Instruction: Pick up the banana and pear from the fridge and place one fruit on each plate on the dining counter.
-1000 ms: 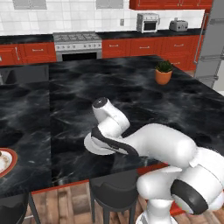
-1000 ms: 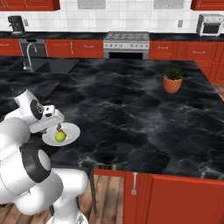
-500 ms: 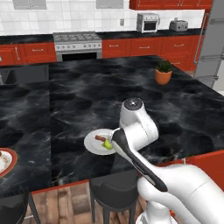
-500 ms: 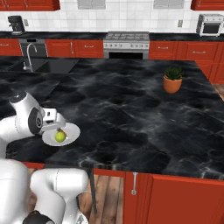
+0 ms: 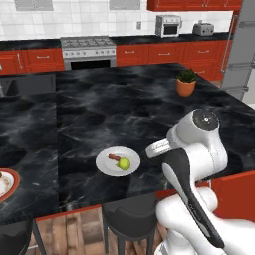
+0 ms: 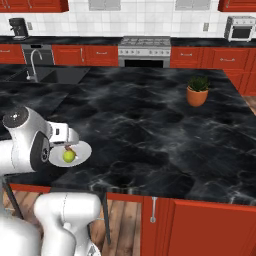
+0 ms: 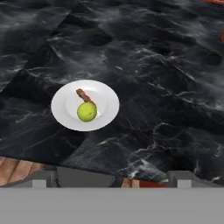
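Observation:
The pear (image 5: 124,163) (image 6: 69,156) (image 7: 86,112) lies on a small white plate (image 5: 105,165) (image 6: 84,149) (image 7: 107,98) beside a brown morsel (image 7: 84,95), near the front edge of the black marble dining counter (image 5: 124,109) (image 6: 150,130). In the hand view my gripper (image 7: 112,179) is open and holds nothing. It hangs back from the plate, over the counter's near edge, with its fingertips (image 7: 43,178) far apart. A second round dish (image 5: 4,183) with a reddish rim is cut off at the left edge. The banana is out of view. The grey steel fridge (image 5: 242,50) stands at the far right.
A potted plant (image 5: 186,82) (image 6: 197,91) stands on the counter's far right part. Black stools (image 5: 127,224) are tucked under the near edge. Behind are the stove (image 5: 87,49), a sink (image 6: 42,72) and red cabinets with a microwave (image 5: 168,26) and toaster (image 5: 201,29).
My hand has lifted off the plate and swung back to the right and toward the counter's near edge. The pear, first hidden under the hand, now lies free on the plate.

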